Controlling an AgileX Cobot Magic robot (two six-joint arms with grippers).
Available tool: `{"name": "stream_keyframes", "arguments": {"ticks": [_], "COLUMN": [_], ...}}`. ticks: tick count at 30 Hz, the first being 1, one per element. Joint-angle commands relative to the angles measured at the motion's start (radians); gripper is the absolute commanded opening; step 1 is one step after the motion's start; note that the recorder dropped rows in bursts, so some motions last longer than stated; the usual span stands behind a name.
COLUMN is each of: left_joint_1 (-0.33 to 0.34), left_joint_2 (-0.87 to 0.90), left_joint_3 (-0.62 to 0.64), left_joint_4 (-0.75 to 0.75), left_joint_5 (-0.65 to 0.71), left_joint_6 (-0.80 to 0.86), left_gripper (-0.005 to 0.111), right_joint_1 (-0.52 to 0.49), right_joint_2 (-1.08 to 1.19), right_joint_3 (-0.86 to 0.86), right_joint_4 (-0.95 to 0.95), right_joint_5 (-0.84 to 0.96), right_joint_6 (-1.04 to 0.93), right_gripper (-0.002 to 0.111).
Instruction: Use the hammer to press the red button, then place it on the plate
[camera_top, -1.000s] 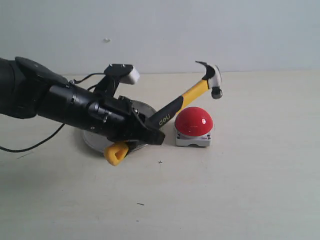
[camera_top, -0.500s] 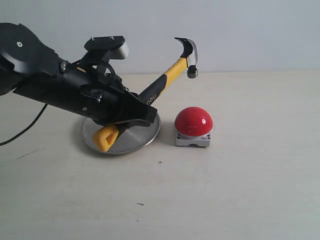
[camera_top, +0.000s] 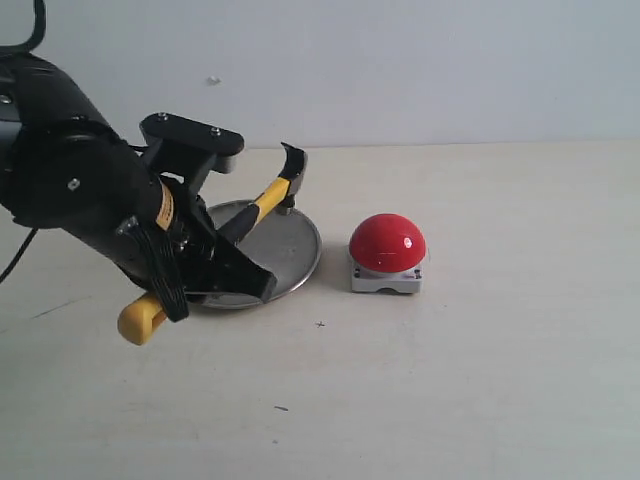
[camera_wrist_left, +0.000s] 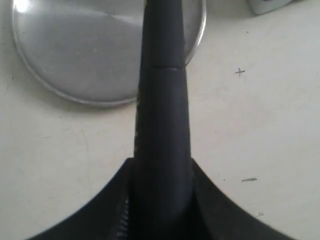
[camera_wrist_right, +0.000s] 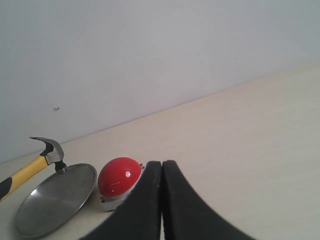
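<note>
Hammer (camera_top: 264, 198) — now down over plate (camera_top: 292, 248)

Hammer (camera_top: 270, 194): head dark metal w/ dull sheen; shaft part yellow, part black grip, looks like rubber or plastic, matt; yellow end smooth. Button (camera_top: 388, 243): glossy red plastic dome w/ white glints, on matt grey plastic base. Plate (camera_top: 292, 252): bare silver metal, brushed, shiny, bright rim. Table (camera_top: 480, 350): pale cream, matt, smooth, a few small dark specks. Left gripper (camera_wrist_left: 161, 169) & right gripper (camera_wrist_right: 161, 166): black, matt, smooth, plastic-looking. Wall (camera_top: 450, 70) at table's far edge: plain, matt, grey-white
</note>
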Motion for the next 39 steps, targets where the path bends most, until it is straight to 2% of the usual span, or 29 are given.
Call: {"name": "stream_keyframes", "arguments": {"ticks": [1,6,10,11,13,15,31,39], "left_joint_1": [-0.073,-0.141,-0.220,-0.243,-0.304,-0.327,-0.325,-0.320], "left_joint_2": [-0.028,-0.028,-0.028,-0.028,-0.028,-0.026,0.007,-0.063], "left_joint_3": [-0.012,-0.012,-0.008,-0.003,0.023,0.034,0.032,-0.076], "left_joint_4": [0.063,0.072,0.289,0.369,0.607,0.677,0.696,0.706], "left_joint_5": [-0.136,-0.193,-0.221,-0.221,-0.221,-0.230,-0.251,-0.195], "left_joint_6": [-0.102,-0.228,-0.475,-0.565,-0.855,-0.945,-0.990,-0.904], "left_gripper": [0.000,0.000,0.000,0.000,0.000,0.000,0.000,0.000], "right_joint_1": [0.001,0.001,0.001,0.001,0.001,0.001,0.001,0.001], "right_joint_2": [-0.005,-0.005,-0.005,-0.005,-0.005,-0.005,-0.005,-0.005], "right_joint_3": [0.003,0.003,0.003,0.003,0.003,0.003,0.003,0.003], "right_joint_4": [-0.008,-0.008,-0.008,-0.008,-0.008,-0.008,-0.008,-0.008], "right_joint_5": [0.000,0.000,0.000,0.000,0.000,0.000,0.000,0.000], "right_joint_6": [-0.009,-0.009,-0.009,-0.009,-0.009,-0.009,-0.009,-0.009], "right_gripper": [0.000,0.000,0.000,0.000,0.000,0.000,0.000,0.000]}}
